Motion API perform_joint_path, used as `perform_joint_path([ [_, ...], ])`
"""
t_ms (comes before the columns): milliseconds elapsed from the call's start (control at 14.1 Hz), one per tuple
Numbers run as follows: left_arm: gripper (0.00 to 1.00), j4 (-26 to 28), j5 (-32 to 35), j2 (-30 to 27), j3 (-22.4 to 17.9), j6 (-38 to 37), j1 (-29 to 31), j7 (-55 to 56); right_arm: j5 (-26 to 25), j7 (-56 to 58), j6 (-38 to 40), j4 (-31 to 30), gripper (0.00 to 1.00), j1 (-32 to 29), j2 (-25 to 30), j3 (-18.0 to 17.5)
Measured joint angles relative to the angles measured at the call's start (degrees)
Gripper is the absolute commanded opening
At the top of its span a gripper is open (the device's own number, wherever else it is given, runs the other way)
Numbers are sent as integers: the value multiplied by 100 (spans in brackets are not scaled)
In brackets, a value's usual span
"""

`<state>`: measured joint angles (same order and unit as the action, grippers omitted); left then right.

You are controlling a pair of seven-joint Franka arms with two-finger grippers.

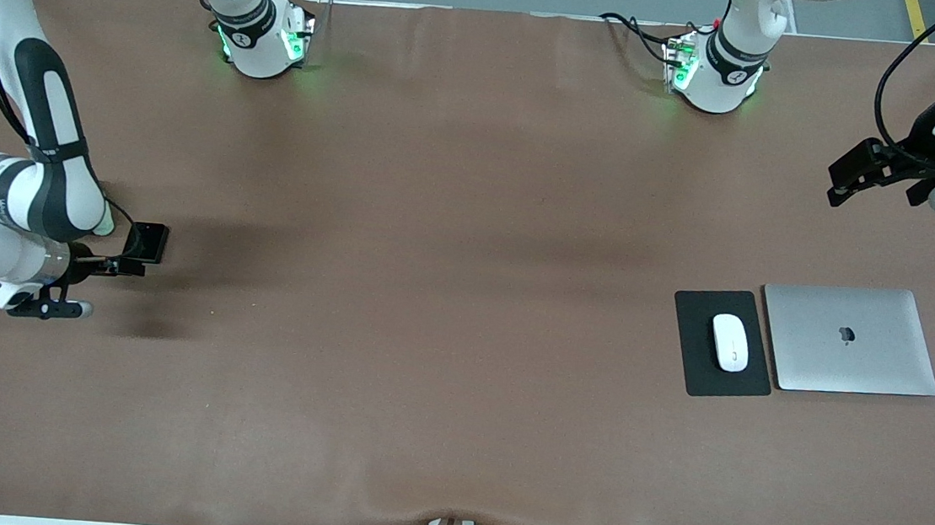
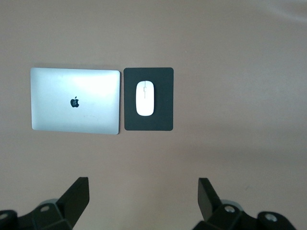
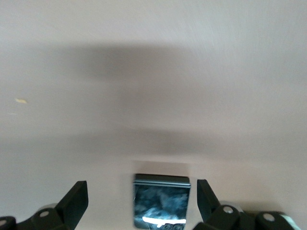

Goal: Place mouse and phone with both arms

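Right end effector (image 1: 116, 266) is spread wide, fingers either side of the phone (image 1: 148, 242), well apart from the laptop (image 1: 848, 340), toward the right arm's end of the counter (image 1: 435, 251). Left end effector (image 1: 856, 174), open, hangs above counter near laptop. Mouse (image 1: 730, 342) rests on the mat (image 1: 721, 342) beside laptop: judged done. Phone placement judged done.

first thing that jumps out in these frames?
The white mouse on its black mat, beside the closed silver laptop, toward the left arm's end. At the right arm's end, the right gripper straddles the black phone, fingers open. The left gripper hangs open above the table.
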<state>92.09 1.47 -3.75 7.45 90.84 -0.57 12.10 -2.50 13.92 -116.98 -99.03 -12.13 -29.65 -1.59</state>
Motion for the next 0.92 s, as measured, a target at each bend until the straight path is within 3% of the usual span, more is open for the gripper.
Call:
perform_joint_path([
  [426,100,-21,-7,90,78,-20,-5,0,8,-707,1102,231,100,708,1026,-21],
  [924,100,-30,-50,86,126,-330,60,-108,475,-814,2622,841,100,786,2188,-19],
])
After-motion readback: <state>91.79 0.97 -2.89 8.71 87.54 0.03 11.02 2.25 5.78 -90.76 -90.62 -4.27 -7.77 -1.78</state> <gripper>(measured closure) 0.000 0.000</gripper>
